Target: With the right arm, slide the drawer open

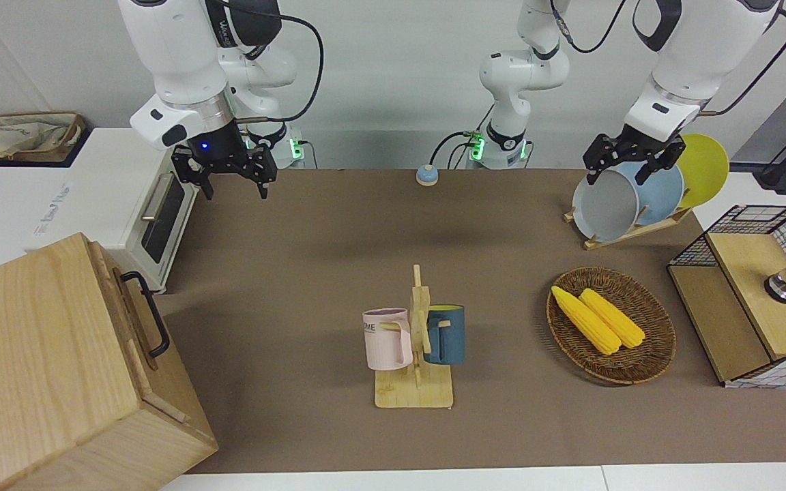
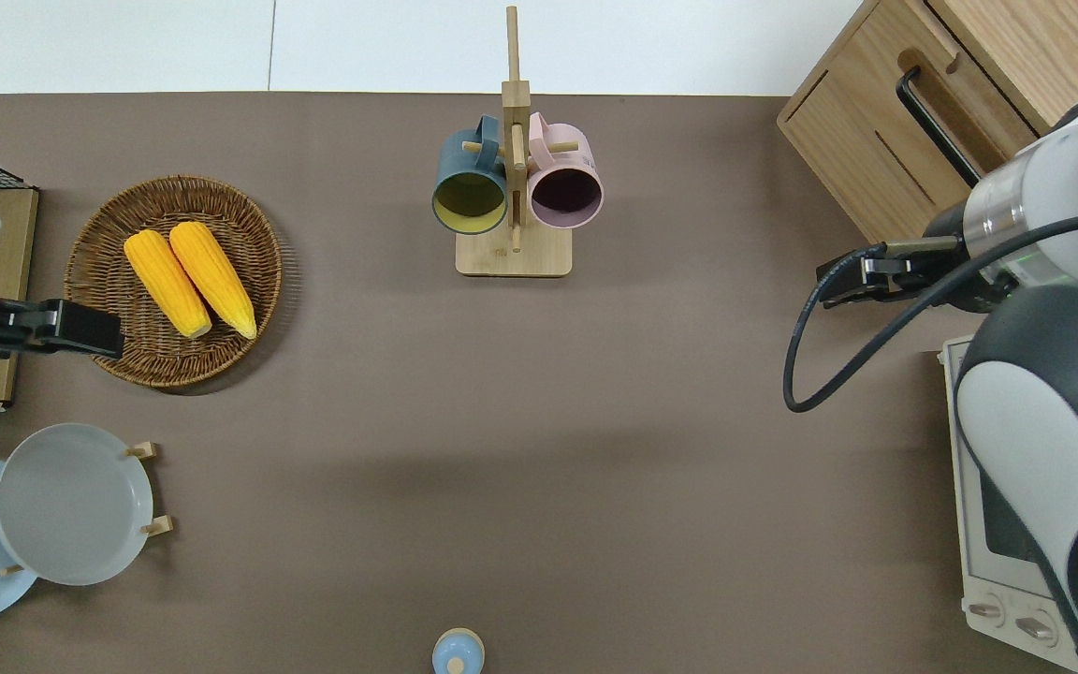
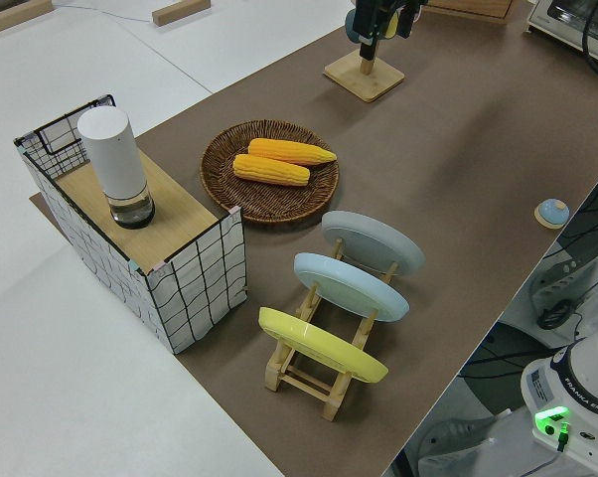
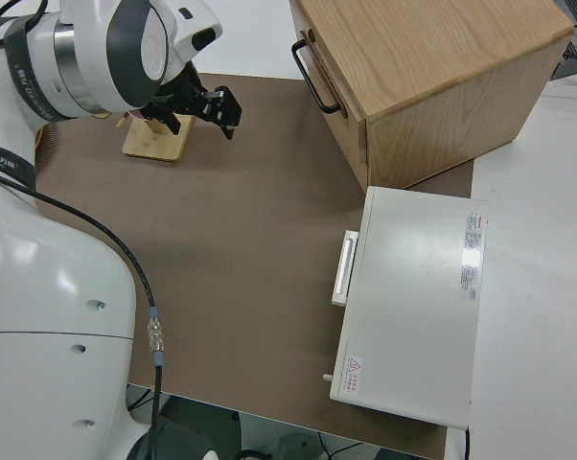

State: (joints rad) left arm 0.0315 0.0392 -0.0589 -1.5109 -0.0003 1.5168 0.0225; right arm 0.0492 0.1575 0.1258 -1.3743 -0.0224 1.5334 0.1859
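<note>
Toward the right arm's end of the desk (image 1: pixel 338 239), the big pale wood cabinet (image 1: pixel 45 368) stands farther from the robots than the white toaster oven (image 1: pixel 130 204), and its drawer (image 2: pixel 885 140) sits shut in the cabinet's front, the black bar handle (image 1: pixel 147 310) standing out from the wood. The right end effector (image 1: pixel 233 179) hangs in the air over bare brown desk, just off the cabinet's front and near the handle's nearer end in the overhead view, touching nothing. Its fingers stand apart and hold nothing. The left arm is parked, and its end effector (image 1: pixel 632 158) is spread.

The likely trouble lies in the approach. The cabinet sits askew to the desk edge, so the handle runs on a slant; if the wrist is not turned to match, one finger could strike the bar or the drawer face instead of straddling it. A grip taken near one end of the handle could rack the wide shallow drawer and jam it. A pull not in line with the drawer's travel might drag the whole cabinet. The toaster oven close by also leaves the arm little room to swing.
</note>
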